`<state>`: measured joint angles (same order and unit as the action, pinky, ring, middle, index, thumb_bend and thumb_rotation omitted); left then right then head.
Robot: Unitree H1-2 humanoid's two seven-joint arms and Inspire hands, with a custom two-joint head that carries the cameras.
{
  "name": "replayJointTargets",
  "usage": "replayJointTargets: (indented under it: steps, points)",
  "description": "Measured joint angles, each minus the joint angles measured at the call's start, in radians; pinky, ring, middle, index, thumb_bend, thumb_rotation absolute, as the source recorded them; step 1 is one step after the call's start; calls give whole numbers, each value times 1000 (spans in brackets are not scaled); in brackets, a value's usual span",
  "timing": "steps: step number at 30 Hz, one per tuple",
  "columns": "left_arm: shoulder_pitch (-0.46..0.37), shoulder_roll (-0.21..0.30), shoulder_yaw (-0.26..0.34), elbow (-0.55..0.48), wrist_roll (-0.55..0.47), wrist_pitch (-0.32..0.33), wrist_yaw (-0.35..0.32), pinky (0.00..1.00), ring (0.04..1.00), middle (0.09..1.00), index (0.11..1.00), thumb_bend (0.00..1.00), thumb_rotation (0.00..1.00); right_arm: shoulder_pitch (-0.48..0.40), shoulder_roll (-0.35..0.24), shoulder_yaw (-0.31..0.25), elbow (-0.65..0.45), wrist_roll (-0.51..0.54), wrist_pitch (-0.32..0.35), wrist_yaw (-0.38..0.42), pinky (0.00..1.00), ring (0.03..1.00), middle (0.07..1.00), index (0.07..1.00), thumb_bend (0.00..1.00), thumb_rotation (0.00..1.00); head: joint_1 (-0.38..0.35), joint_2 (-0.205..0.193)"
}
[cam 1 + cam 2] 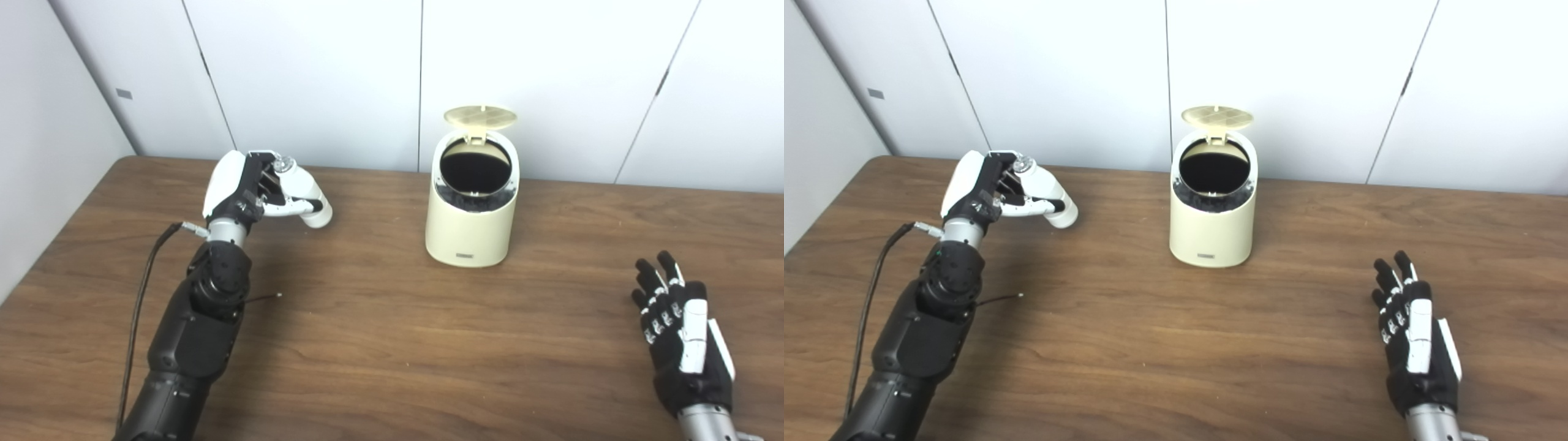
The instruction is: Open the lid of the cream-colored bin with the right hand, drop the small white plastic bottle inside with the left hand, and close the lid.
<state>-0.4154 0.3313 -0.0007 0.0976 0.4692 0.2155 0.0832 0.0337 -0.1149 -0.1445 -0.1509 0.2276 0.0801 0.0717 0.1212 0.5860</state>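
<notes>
Gripping the small white plastic bottle, the left hand sits at about ten o'clock on the brown table, fingers wrapped round the bottle, which lies tilted with its cap toward the hand. The cream-colored bin stands at twelve o'clock, well apart from the bottle, its lid raised upright over a dark opening. At four o'clock the right hand holds nothing, fingers spread apart and pointing away from the robot.
</notes>
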Motion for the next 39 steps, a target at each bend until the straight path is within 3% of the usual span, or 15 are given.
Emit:
replayJointTargets:
  steps: [6,15,20,34,39]
  points:
    - [28,-56,-6,-225,35,-5,30,345,398,502,499,500,0,0,2,2,0,-1,0,-3,989,984,942,985,567,1000,-15,-3]
    - [26,-83,-51,-388,79,-12,0,330,396,513,501,498,0,-3,11,2,5,-5,-1,-14,991,984,938,981,575,1000,-45,-8]
    - [17,-92,-110,-413,146,-53,-13,330,406,516,489,500,0,-11,15,3,19,-19,-13,-15,970,978,934,979,579,1000,-68,-14]
    - [-28,-177,-152,-424,221,-87,-24,309,390,510,506,499,0,-21,20,5,48,-22,-51,-18,972,973,924,971,595,1000,-87,-21]
    - [-44,-202,-155,-421,218,-129,-23,323,398,505,502,500,0,-26,20,8,59,-27,-63,-18,977,982,931,974,610,997,-92,-23]
